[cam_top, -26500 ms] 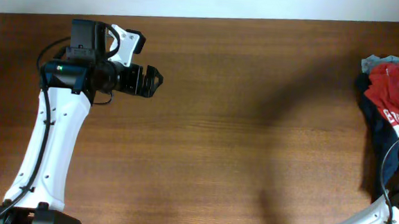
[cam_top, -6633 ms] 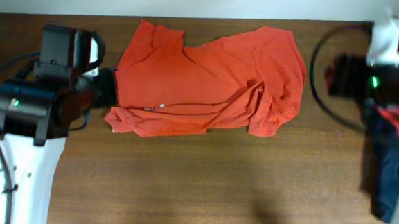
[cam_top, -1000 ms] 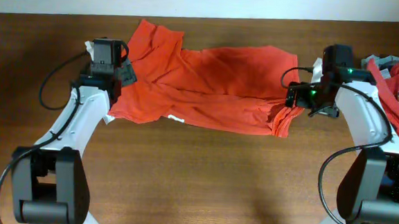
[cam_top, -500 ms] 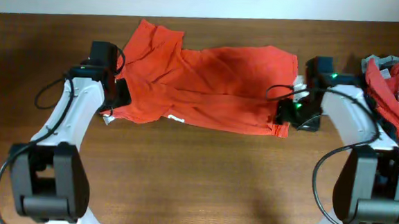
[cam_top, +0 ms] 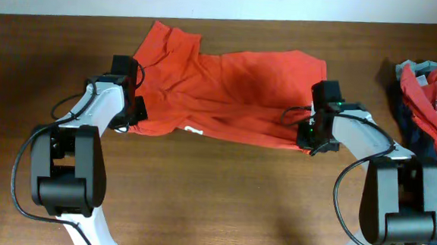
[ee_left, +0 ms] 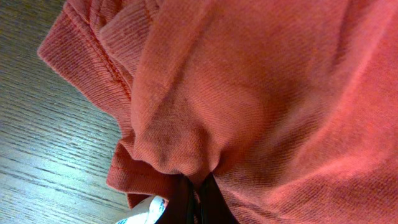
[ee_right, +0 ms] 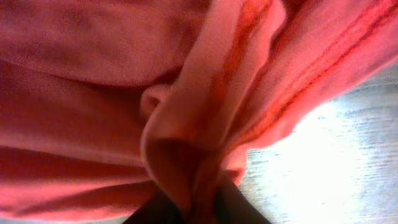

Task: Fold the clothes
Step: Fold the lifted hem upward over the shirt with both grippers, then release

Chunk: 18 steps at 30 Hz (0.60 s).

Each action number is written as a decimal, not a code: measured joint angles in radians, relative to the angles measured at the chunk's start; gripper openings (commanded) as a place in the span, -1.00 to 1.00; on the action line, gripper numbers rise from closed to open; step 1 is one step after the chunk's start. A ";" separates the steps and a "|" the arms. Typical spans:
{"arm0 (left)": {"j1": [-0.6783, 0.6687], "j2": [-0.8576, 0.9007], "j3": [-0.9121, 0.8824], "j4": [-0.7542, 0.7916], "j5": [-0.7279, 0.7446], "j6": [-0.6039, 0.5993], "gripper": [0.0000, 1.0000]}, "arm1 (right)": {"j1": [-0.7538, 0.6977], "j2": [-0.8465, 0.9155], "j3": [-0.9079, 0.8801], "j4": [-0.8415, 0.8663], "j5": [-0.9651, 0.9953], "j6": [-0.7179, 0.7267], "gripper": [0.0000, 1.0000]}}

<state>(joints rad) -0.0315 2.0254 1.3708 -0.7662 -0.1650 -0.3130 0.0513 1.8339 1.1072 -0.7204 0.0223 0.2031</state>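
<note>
The orange-red T-shirt [cam_top: 228, 93] lies crumpled lengthwise across the far half of the table, with a small white label [cam_top: 193, 128] at its near edge. My left gripper [cam_top: 135, 111] is at the shirt's near left corner. In the left wrist view this gripper [ee_left: 194, 198] is shut, with a bunched fold of the shirt [ee_left: 249, 93] pinched between its jaws and a white label [ee_left: 146, 211] beside them. My right gripper [cam_top: 309, 136] is at the near right corner. In the right wrist view it [ee_right: 194, 202] is closing on a gathered ridge of the same shirt [ee_right: 186, 124].
A pile of other clothes [cam_top: 433, 90], red with white lettering over navy, sits at the table's right edge. Bare wooden tabletop [cam_top: 221, 199] stretches in front of the shirt. The table's far edge [cam_top: 225, 18] runs just behind it.
Both grippers have moved toward the near edge of the shirt and inward, and the left has closed from open onto the fabric, while the right is still closing on it. The shirt's near right corner has been pulled in slightly.
</note>
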 measured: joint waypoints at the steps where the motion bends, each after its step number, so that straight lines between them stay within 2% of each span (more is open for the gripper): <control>1: 0.000 0.000 0.000 -0.001 0.000 0.000 -0.99 | 0.000 0.000 -0.003 0.000 0.005 0.002 -0.92; 6: 0.000 0.000 0.000 -0.048 -0.005 0.000 -0.99 | -0.011 0.000 -0.004 -0.018 0.007 0.007 -0.92; 18: -0.002 0.000 0.000 -0.227 -0.011 -0.008 -0.99 | -0.089 0.000 -0.004 -0.195 -0.005 0.007 -0.92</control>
<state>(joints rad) -0.0334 2.0254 1.3708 -0.9932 -0.1757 -0.3210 -0.0376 1.8339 1.1030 -0.9150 0.0177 0.2104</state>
